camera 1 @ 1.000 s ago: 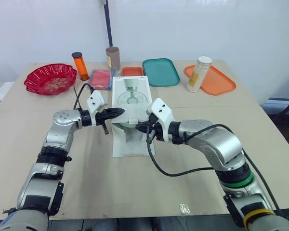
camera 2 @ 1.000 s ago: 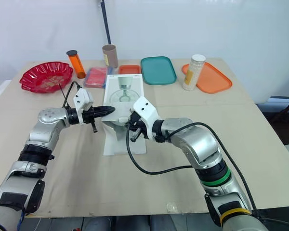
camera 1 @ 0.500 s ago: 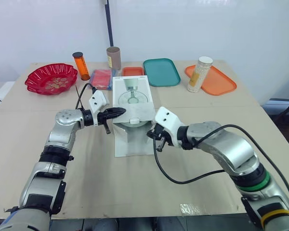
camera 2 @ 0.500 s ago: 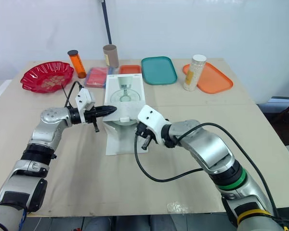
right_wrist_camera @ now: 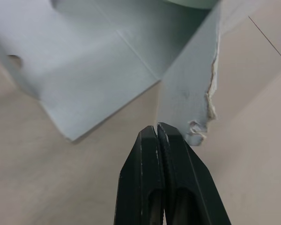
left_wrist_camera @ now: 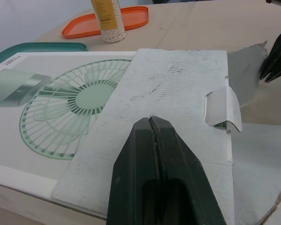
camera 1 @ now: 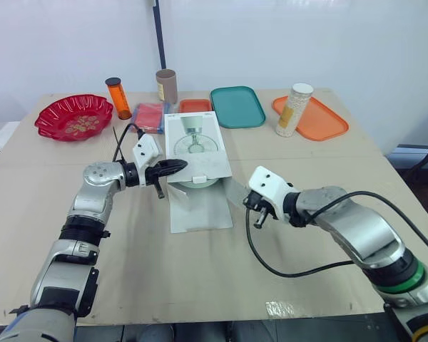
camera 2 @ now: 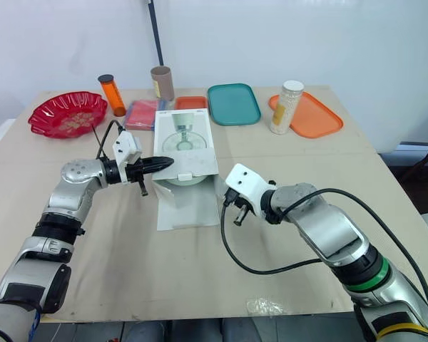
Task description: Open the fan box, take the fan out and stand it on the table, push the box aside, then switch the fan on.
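Note:
The white fan box (camera 1: 193,142), with a green fan pictured on its lid, lies flat in the middle of the table. Its front flap (camera 1: 200,208) rests on the tabletop, and the top flap (left_wrist_camera: 168,117) is folded back over the picture. My left gripper (camera 1: 180,165) is shut, and its fingertips (left_wrist_camera: 151,121) press on that folded flap. My right gripper (camera 1: 250,205) is just right of the box, shut, its fingertips against the grey side flap (right_wrist_camera: 187,93), which stretches from the box out to the fingers. The fan itself is partly visible at the front of the box.
Along the back stand a red bowl (camera 1: 75,116), an orange bottle (camera 1: 118,97), a brown tube (camera 1: 166,85), a pink packet (camera 1: 150,116), a teal tray (camera 1: 237,107) and an orange tray (camera 1: 321,122) with a jar (camera 1: 294,109). Bare tabletop lies in front of the box.
My right gripper has moved right, away from the front of the box, and the side flap has swung out with it. The left gripper has stayed on the top flap.

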